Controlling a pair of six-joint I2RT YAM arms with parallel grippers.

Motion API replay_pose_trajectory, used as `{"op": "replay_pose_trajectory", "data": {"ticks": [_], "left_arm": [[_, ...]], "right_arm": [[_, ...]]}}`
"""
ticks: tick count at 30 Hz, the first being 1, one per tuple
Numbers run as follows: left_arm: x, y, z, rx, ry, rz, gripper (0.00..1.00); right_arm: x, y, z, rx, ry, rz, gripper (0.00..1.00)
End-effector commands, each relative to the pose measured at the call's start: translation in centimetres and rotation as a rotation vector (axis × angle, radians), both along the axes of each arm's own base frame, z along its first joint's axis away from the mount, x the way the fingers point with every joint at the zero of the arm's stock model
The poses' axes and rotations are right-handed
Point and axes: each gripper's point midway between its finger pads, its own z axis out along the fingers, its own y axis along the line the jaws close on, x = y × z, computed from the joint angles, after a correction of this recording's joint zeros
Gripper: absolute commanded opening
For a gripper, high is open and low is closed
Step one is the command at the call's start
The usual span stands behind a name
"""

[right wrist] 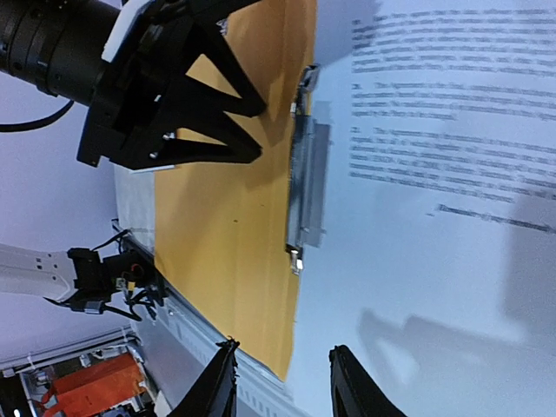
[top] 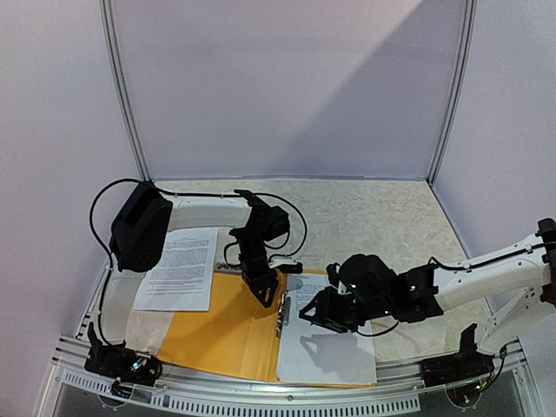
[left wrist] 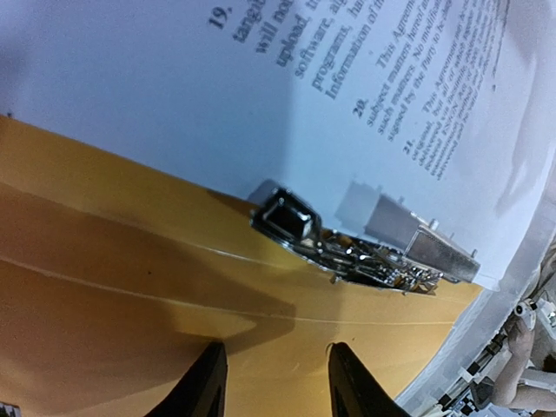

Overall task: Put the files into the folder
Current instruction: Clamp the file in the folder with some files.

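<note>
Beige marbled table carries one open orange-yellow plastic folder with one metal clip along its middle fold. We count two white printed paper sheets: the inner sheet in the folder, the outer sheet beside it. Left gripper and right gripper hang half-spread, empty. A finger dragging the inner sheet could, we think, slide it out.

Open tabletop behind the folder; left fingers, right fingers close beside its metal clip.
</note>
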Motion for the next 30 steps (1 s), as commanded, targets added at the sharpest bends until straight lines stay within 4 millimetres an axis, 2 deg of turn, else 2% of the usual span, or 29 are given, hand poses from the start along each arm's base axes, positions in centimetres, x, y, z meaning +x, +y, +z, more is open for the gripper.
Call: {"op": "replay_pose_trajectory", "data": {"ticks": [1, 2, 8, 11, 14, 20, 30], "left_arm": [[2.9, 1.1, -6.9, 0.089, -0.154, -0.036, 0.44], [2.9, 1.1, -6.8, 0.086, -0.154, -0.036, 0.44], [3.1, 0.3, -5.4, 0.048, -0.162, -0.031, 0.46], [3.2, 0.3, -5.2, 0.044, -0.168, -0.036, 0.47], [3.1, 0.3, -5.1, 0.044, -0.164, -0.036, 0.47], [2.9, 0.2, -5.1, 0.035, -0.153, -0.035, 0.48], [2.7, 0.2, -5.3, 0.033, -0.148, -0.034, 0.48]], "right_arm": [[-0.2, 4.2, 0.8, 0.099, 0.130, 0.071, 0.36], [-0.1, 4.5, -0.1, 0.081, 0.149, 0.081, 0.34], [1.0, 5.3, -2.1, 0.033, 0.187, 0.092, 0.22], [1.7, 4.9, -3.1, -0.004, 0.195, 0.086, 0.19], [2.3, 3.6, -4.6, -0.065, 0.210, 0.052, 0.17], [3.6, 4.0, -4.8, -0.063, 0.189, 0.049, 0.17], [4.5, 4.9, -5.0, -0.017, 0.159, 0.057, 0.16]]}}
